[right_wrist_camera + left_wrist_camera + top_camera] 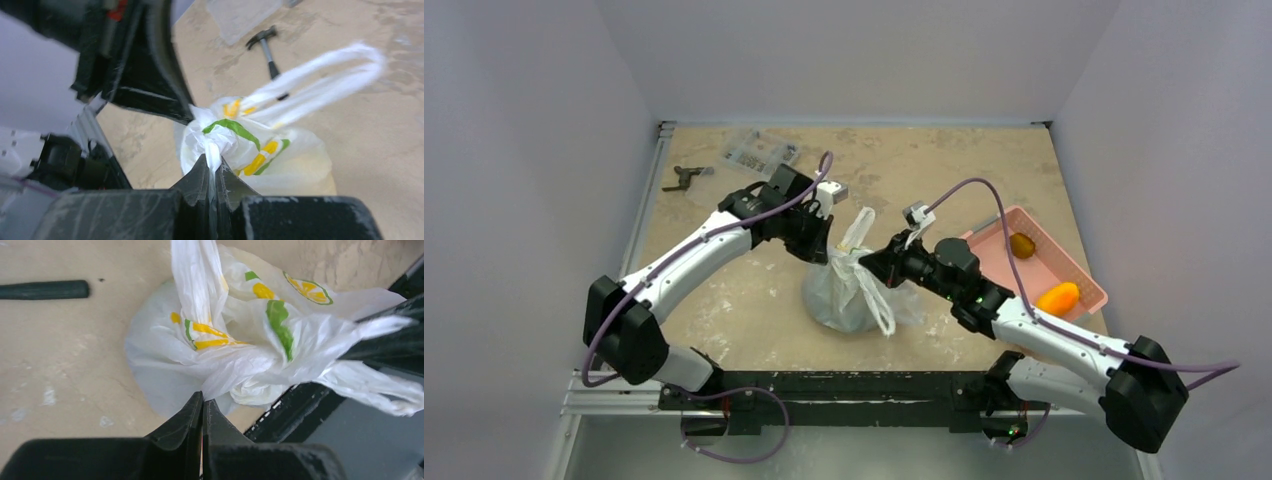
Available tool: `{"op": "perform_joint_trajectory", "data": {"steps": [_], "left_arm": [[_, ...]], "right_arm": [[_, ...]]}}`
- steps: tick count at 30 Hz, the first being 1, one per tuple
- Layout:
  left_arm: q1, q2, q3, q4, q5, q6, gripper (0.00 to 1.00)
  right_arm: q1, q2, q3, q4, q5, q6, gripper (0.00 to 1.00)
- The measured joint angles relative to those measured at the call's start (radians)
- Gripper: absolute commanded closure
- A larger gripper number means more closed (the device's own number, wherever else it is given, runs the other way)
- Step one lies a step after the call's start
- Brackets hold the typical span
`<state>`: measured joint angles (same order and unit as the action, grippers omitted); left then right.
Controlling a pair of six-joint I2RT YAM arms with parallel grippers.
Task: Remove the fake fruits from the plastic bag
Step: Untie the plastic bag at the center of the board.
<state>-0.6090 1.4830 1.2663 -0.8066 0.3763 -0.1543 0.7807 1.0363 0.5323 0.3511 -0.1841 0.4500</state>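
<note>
Here left fingers and right fingers clamp the plastic bag at its bunched top.

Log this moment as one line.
left end effector: shut on crinkly white plastic bag | right end effector: shut on same bag | pink plastic basket: orange fruit, brown fruit

A lab test booth — blank white walls enclose a scuffed tabletop.
</note>
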Motion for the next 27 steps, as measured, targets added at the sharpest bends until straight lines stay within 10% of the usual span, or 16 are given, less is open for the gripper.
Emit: {"op": "perform_joint_trajectory", "data": {"steps": [14,23,27], "left_arm": [[0.120,-0.238,-0.095,0.122,-0.132,-0.028,1.00],[0.120,-0.176,-0.094,0.122,-0.032,-0.038,1.00],[0.120,-0.169,-0.095,0.122,-0.008,-0.041,1.00]], "right_arm": [[-0.042,-0.140,-0.013,-0.201,0.429,0.286,0.94],[-0.013,0.061,0.176,-0.402,0.420,-0.100,0.34],[0.113,0.090,0.286,-0.454,0.485,-0.237,0.29]]}}
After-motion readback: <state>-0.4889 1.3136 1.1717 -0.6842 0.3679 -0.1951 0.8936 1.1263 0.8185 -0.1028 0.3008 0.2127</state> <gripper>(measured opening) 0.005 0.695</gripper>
